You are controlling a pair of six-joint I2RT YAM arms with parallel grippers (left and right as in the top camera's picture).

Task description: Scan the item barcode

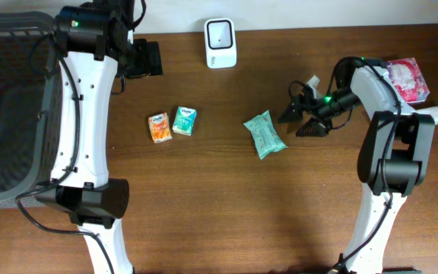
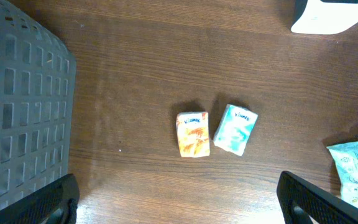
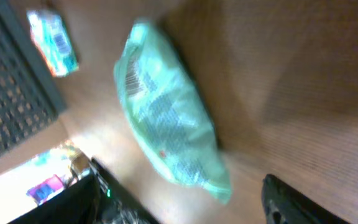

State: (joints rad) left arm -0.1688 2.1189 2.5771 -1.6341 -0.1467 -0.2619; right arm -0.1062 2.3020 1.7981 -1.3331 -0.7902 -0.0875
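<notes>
R hand (image 1: 293,125) released, jaws spread, nothing in them. It sits just right of green pack (image 1: 265,135), prob lined up for a pick. Pack lies flat on tabletop (image 1: 204,213), well apart from scanner (image 1: 220,42) at far edge. L hand (image 2: 179,202) wide open, empty, above orange pack (image 2: 192,134) and teal pack (image 2: 235,129), out of R's way. Barcode side: up, though wrist view blurred.

Table (image 1: 226,221): dark brown wood, grain running along its length; it fills nearly the whole overhead view. Beyond its far edge is a narrow off-white strip (image 1: 318,11), wall or floor, cannot tell which. A dark grey slotted basket (image 1: 6,106) stands at the left end, cut off by the frame. Light falls from above. A soft sheen shows on the wood at bottom centre, and the glare is stronger in the right wrist view. Shadows are short and faint.
</notes>
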